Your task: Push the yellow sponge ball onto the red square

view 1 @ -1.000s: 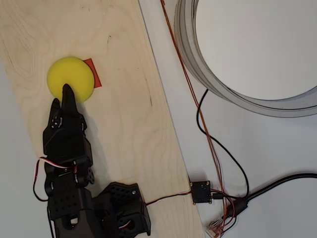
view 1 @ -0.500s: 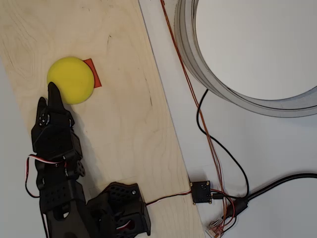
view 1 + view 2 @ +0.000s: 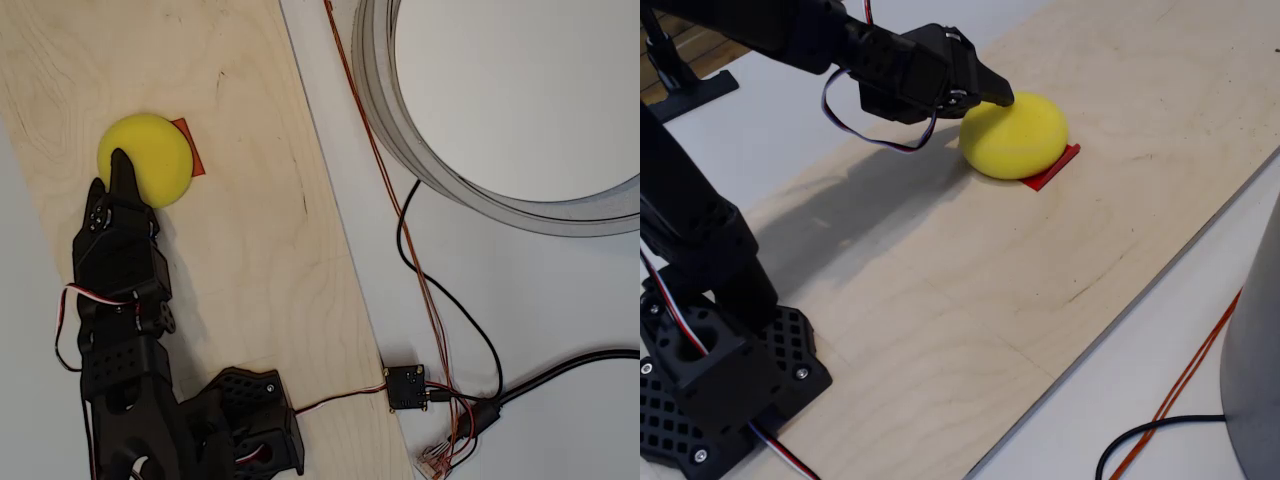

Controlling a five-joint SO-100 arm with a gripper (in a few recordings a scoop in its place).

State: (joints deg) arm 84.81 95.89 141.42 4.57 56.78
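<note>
A: What has moved since half a second ago?

B: The gripper (image 3: 119, 162) has swung back toward the yellow sponge ball (image 3: 150, 158). It was at the ball's lower-left edge in the overhead view; now its tip lies over the ball's left part. The ball itself has barely shifted.

A: Where does the ball sit?

B: On the red square (image 3: 189, 152), covering most of it. In the overhead view a sliver of red shows at the ball's right edge; in the fixed view (image 3: 1053, 166) a thin strip shows at its near right side.

A: Materials and shapes?

B: The ball (image 3: 1016, 135) is matte bright-yellow foam, rounded but slightly squat. The patch is flat, orange-red and thin, like paper or tape. Both lie on a pale plywood board (image 3: 250, 250) with visible grain, which rests on a white surface (image 3: 560, 300). The arm is black plastic with a perforated base (image 3: 730, 390), and red, white and black wires loop off it.

A: And the jaws?

B: Partly open, touching the ball's upper left side in the fixed view. They pinch nothing.

A: Counts?

B: One ball, one red patch, one board, one arm. One large grey ring (image 3: 400, 140) at the upper right in the overhead view, one small black circuit module (image 3: 408, 387), thin orange wires and black cables beside it.
</note>
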